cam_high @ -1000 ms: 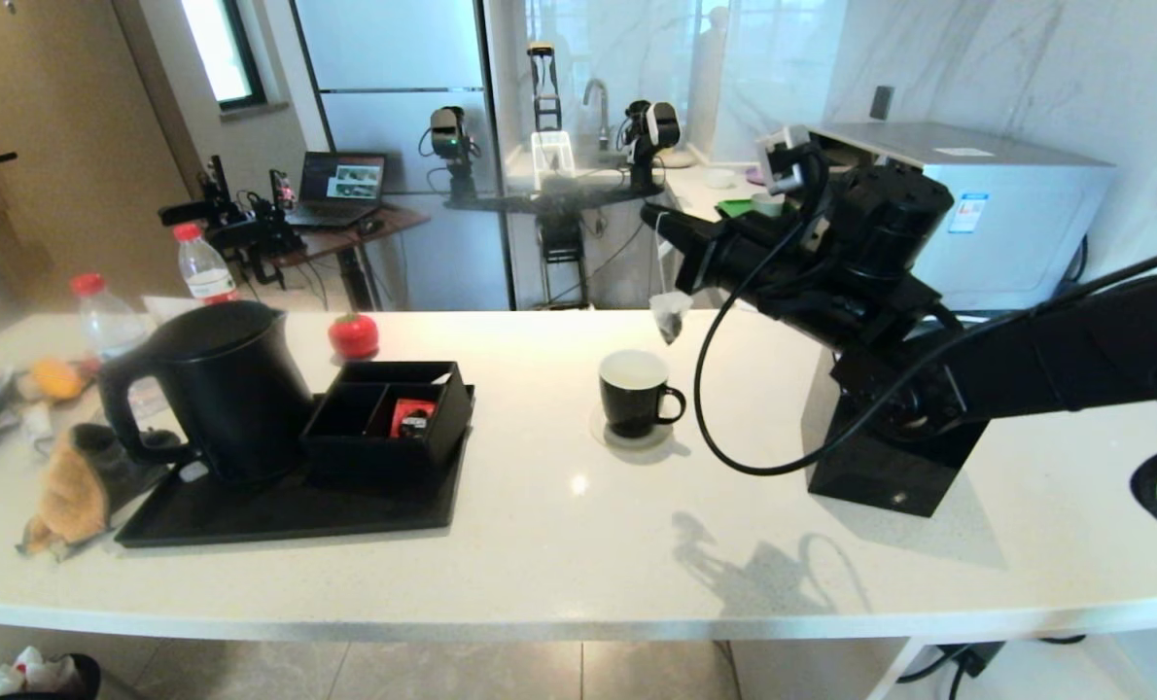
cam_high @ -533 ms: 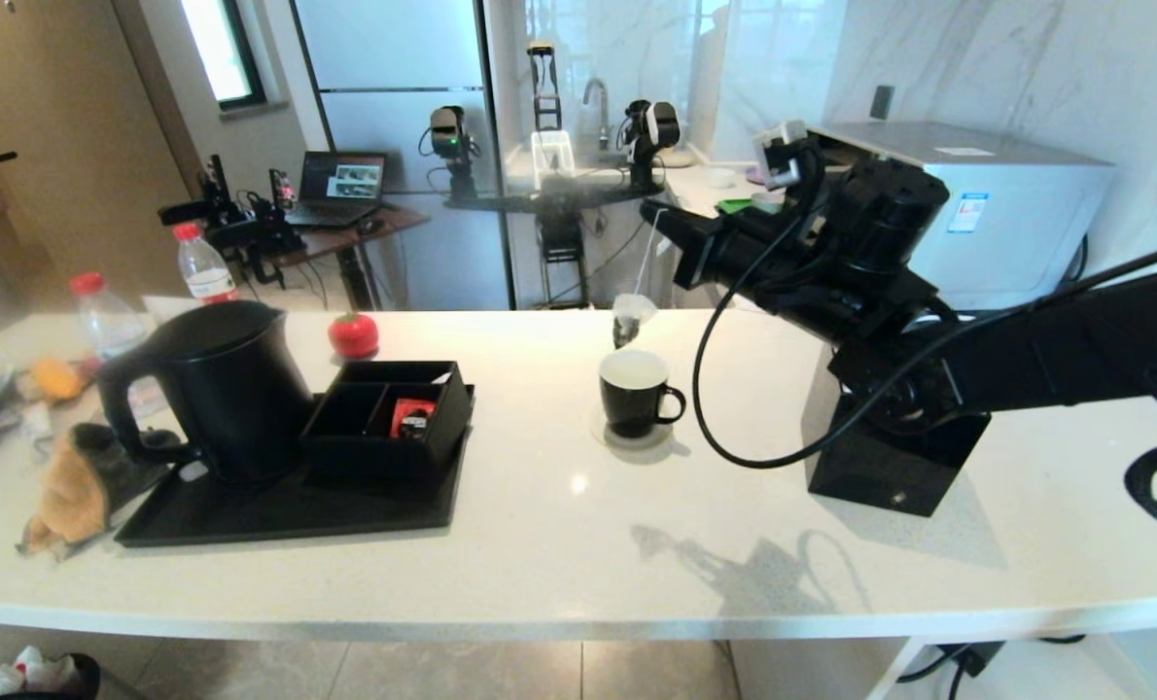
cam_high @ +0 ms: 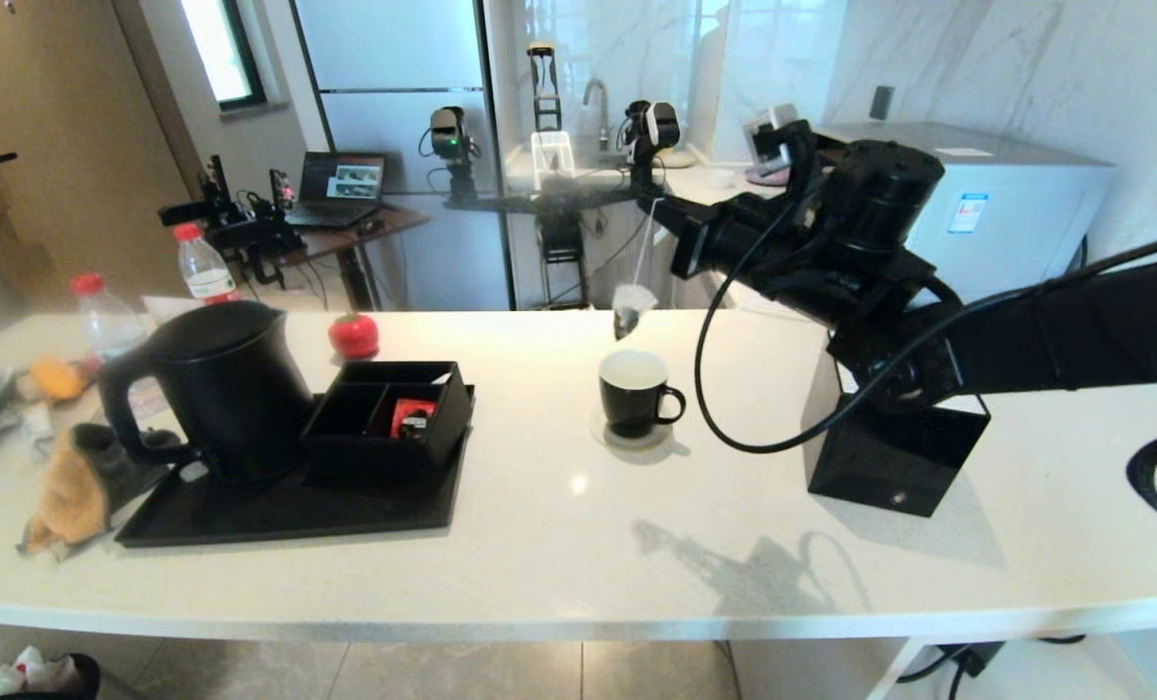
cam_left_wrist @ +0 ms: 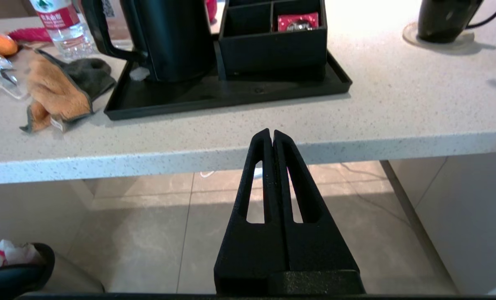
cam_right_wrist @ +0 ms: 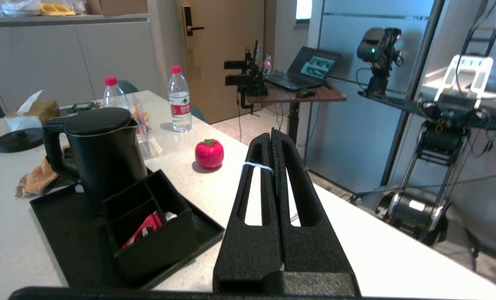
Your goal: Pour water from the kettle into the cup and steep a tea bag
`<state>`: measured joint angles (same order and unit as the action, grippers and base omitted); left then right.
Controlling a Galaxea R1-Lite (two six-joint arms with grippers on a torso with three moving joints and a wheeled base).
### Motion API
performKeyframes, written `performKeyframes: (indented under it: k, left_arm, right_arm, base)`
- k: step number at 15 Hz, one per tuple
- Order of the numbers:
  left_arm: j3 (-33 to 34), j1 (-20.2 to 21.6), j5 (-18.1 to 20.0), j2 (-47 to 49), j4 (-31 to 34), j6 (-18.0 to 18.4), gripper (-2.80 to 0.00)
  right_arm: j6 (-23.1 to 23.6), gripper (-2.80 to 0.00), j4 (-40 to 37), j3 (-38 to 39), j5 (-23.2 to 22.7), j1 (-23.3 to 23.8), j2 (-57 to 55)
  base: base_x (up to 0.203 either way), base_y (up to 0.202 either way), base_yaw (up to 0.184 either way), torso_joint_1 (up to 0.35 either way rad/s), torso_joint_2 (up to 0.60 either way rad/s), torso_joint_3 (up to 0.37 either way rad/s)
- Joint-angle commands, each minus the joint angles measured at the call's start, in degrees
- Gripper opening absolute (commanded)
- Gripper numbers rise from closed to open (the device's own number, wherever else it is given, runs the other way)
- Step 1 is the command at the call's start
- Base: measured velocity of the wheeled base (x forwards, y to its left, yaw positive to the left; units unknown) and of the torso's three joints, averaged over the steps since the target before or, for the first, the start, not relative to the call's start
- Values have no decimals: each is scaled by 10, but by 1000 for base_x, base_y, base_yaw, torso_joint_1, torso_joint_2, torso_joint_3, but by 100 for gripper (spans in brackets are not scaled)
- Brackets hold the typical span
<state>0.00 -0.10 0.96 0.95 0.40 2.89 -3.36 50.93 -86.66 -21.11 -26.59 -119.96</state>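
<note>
Right gripper (cam_high: pixel 658 207): pinched tight on the string, above and just behind the cup (cam_high: pixel 636 393); the tea bag (cam_high: pixel 627 309) dangles clear of the rim, not yet inside.
Left gripper (cam_left_wrist: pixel 271 135): fingers pressed together on nothing, parked below the counter's near edge, well away from the cup.
Step in hand: I'd say it is lining the bag up over the cup.
Next move: looks like it should wait for the bag to hang still, bring it over the white mouth, then lower it straight in.
Counter (cam_high: pixel 559 544): pale speckled stone, bare nearest me, in front of the cup.
Kettle (cam_high: pixel 217 387): upright on a black tray (cam_high: pixel 277 510), well to the cup's left; whether water is in the cup I cannot tell.
Box (cam_high: pixel 892 457): black, just right of the cup.
Room: beyond the cup, glass panels, a laptop (cam_high: pixel 340 188) on a small table.
</note>
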Motion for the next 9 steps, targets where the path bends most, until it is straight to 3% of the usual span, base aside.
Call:
performKeyframes:
  k: [1,9]
  left_arm:
    - [0,0,0,-9,0,0,-280]
    - [0,0,0,-9,0,0,-280]
  right_arm:
    - [3,-280,-15,-25,0,1,1]
    - [5,-280,-20,-50,1,11,-31]
  base:
    - [0,0,0,0,0,0]
    - [0,0,0,0,0,0]
